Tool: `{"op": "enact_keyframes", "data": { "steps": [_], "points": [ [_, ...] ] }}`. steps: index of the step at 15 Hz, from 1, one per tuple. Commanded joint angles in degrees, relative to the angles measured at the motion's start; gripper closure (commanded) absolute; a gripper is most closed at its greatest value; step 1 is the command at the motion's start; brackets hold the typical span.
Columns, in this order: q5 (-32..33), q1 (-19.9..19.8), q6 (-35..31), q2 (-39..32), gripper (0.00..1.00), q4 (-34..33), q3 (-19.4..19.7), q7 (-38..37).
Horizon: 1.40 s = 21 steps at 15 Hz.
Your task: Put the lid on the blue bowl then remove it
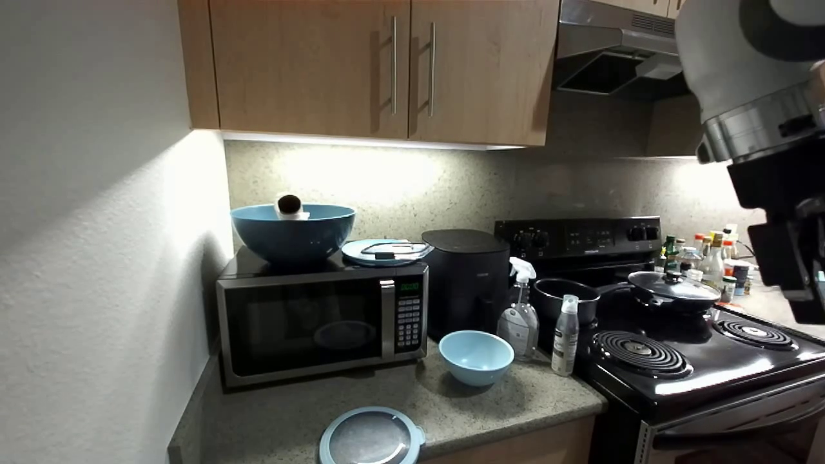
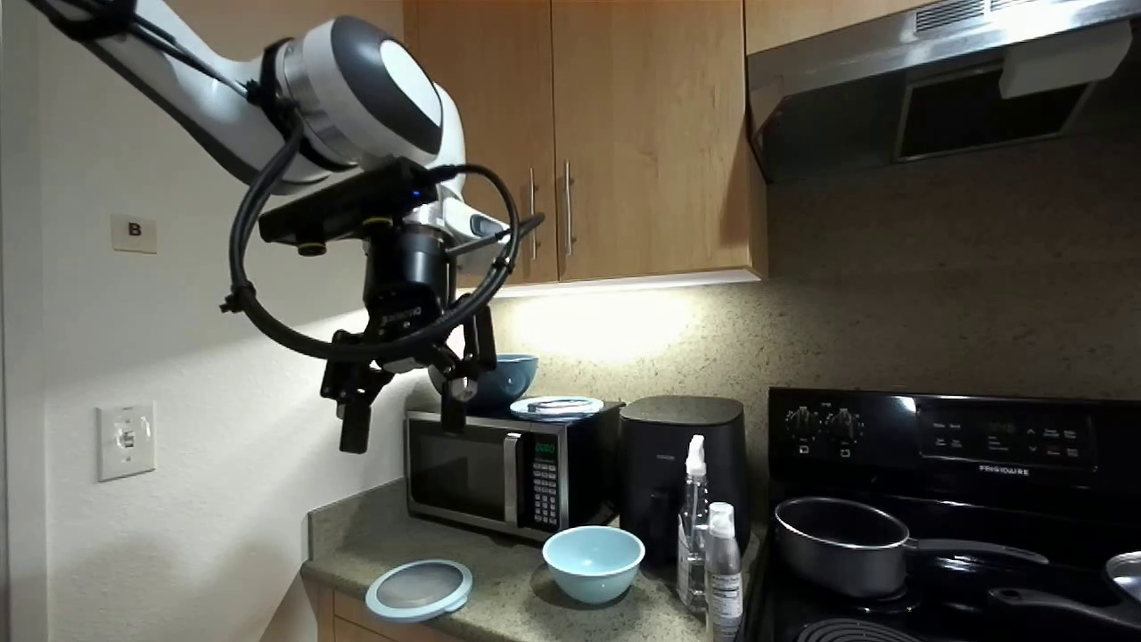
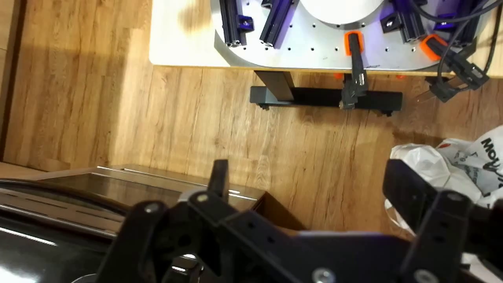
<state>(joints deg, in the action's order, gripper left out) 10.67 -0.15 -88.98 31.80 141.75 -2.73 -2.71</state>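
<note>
Setting, kitchen: wooden cabinets (image 1: 309, 71) are overhanging a speckled grey worktop (image 1: 277, 412), a microwave (image 1: 303, 325) standing at the back, a stove (image 1: 696, 336) adjoining.
Lid (image 2: 419, 590), one, round, grey centre, pale blue rim: is lying on the worktop at its front edge, perhaps reaching slightly over, a small tab (image 1: 421, 435) projecting from the rim.
Blue bowl (image 2: 594, 573), one: is standing upright and uncovered, near the lid but apart from it, a spray bottle (image 1: 517, 322) standing just beside.
Jaws, one pair, black: are hanging spread, holding nothing, well apart from the lid; in the wrist view the floor (image 3: 314, 157) is showing between them.
Step, as judged: fetching the lid, the covering seemingly still pending.
Handling, advised: bringing the jaws over the worktop, with them spread, aligning them across the tab or the inboard rim, and closing without nudging the lid outward, since the edge is probably giving it little margin.
Carrying, advised: holding the lid level, passing above the bowl's rim, centring, lowering gently and seating it only lightly, as removing is following in the same task
</note>
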Motion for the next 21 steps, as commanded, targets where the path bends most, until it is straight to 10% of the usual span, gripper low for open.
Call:
{"op": "enact_keyframes", "data": {
  "steps": [1, 11, 21],
  "points": [
    [1.4, 2.5, -0.4, -7.0, 0.00, -2.8, 0.0, 5.2],
    [0.8, 2.6, 2.0, -10.2, 0.00, -5.0, 0.5, 3.4],
    [-11.4, 4.7, -24.3, -29.5, 0.00, -10.1, 1.0, 15.7]
  ]
}}
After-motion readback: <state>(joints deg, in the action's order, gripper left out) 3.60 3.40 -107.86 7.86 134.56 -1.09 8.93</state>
